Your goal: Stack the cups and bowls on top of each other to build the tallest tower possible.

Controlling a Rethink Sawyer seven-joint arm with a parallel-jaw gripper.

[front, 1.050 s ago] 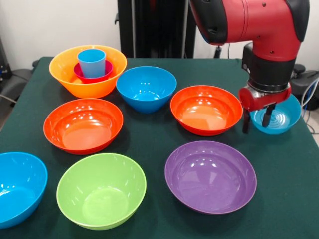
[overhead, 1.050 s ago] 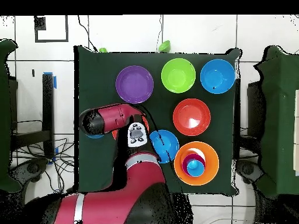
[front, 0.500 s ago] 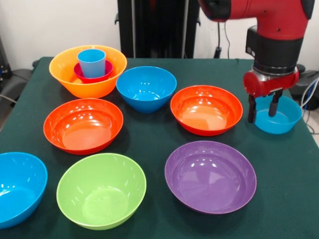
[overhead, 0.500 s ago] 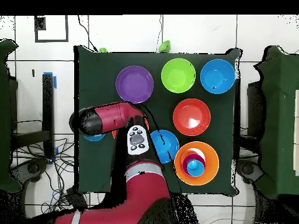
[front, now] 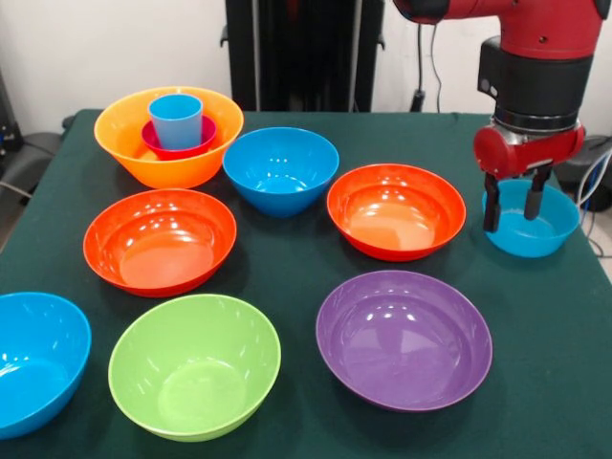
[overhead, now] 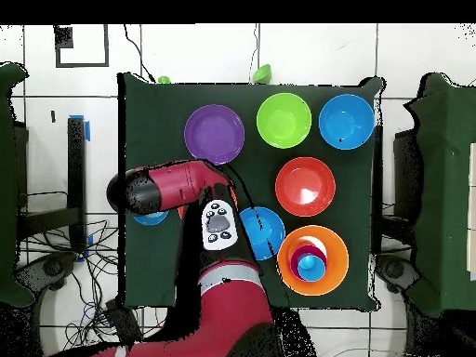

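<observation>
Step in hand — pickup of the small pale-blue glossy plastic bowl (front: 532,222) at the table (front: 287,249) edge. End effector (front: 513,202): fingers apart, above the bowl. Judged next — closure, lift, transfer to the yellow-orange bowl stack (front: 168,134).

Dark green cloth covers the table (front: 287,239). At 10 o'clock a yellow-orange bowl (front: 134,153) holds a magenta bowl (front: 158,143) with a light-blue cup (front: 176,120) in it. Blue bowl (front: 280,167) near 12 o'clock. Two red-orange bowls, one (front: 160,239) at 9 o'clock, one (front: 396,208) right of centre. Lime green bowl (front: 194,365) at 7 o'clock, purple bowl (front: 404,337) at 5 o'clock, another blue bowl (front: 33,359) at 8 o'clock. Pale-blue small bowl (front: 540,229) at 3 o'clock. The arm (front: 531,57) is red and black, its gripper (front: 513,206) red with black fingers.
</observation>
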